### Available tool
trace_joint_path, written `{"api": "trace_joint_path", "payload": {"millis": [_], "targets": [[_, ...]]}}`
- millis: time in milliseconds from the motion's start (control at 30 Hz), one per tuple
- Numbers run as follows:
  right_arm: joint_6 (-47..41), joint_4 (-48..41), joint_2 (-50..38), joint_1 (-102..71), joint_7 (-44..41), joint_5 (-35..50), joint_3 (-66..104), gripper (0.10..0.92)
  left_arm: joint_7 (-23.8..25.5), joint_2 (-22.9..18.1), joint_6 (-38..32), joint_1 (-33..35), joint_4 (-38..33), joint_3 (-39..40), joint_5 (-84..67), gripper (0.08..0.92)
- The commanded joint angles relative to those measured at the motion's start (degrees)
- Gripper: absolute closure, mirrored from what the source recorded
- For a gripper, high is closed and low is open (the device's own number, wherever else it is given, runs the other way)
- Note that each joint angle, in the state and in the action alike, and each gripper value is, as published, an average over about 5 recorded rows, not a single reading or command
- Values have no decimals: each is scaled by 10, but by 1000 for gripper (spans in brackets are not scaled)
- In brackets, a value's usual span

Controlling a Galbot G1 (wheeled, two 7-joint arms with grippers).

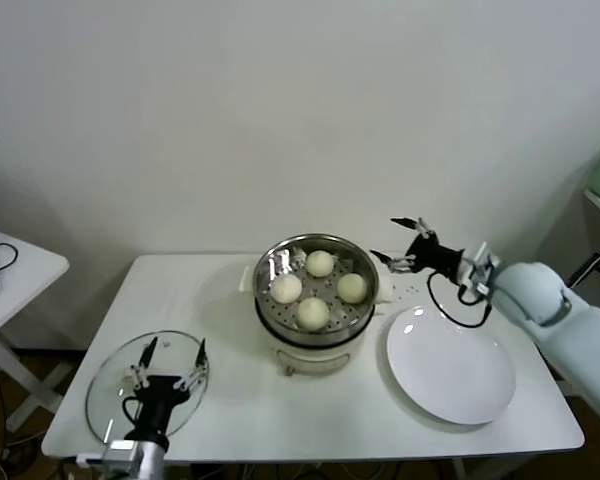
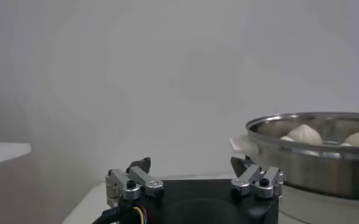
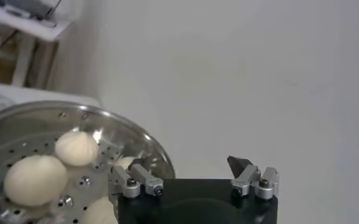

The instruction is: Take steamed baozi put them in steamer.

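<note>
Several cream-white steamed baozi lie on the perforated floor of the shiny round steamer on its white cooker base, mid-table. My right gripper hovers just right of the steamer's rim, open and empty. The right wrist view shows its jaws spread wide, with the steamer and baozi beyond them. My left gripper stands open and empty over the glass lid at the table's front left. In the left wrist view this gripper faces the bare wall, with the steamer off to the right, where baozi show above the rim.
A bare flat white plate lies right of the steamer, under my right forearm. The round glass lid rests at the front left of the white table. A second small table stands off to the left.
</note>
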Motion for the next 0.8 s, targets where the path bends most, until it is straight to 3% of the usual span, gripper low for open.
{"api": "trace_joint_path", "payload": {"millis": [33, 500, 800], "targets": [[73, 90, 166, -411, 43, -85, 403, 203, 2, -2, -1, -2, -1, -7, 2, 177], [141, 101, 346, -542, 15, -115, 474, 203, 22, -6, -6, -5, 4, -18, 7, 177], [168, 100, 382, -575, 1, -109, 485, 203, 41, -5, -8, -16, 19, -30, -6, 177]]}}
